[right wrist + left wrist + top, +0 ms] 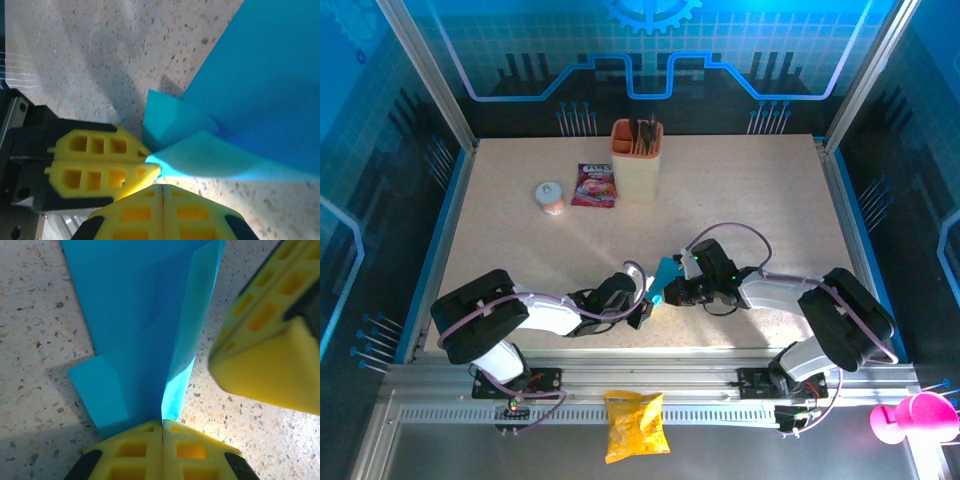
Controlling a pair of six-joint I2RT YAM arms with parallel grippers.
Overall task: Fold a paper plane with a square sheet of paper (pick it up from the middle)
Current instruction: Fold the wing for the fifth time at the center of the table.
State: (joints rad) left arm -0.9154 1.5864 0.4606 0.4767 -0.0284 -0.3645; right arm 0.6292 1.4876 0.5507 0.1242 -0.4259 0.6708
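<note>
Pinch: the left gripper (162,422) is clamped on the near end of the square sheet of paper (135,315), a folded wedge at the desk's (35,315) near middle, long axis running away from both arms. The right gripper (162,187), closed and seemingly empty, sits just beside that end.

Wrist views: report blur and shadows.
Left wrist: the right arm's yellow pincer is out of focus; a shadow darkens the speckled tabletop beside the thin bright-blue paper sheet. Right wrist: the paper's nearest flap is soft; broad shadows cross the tabletop.
</note>
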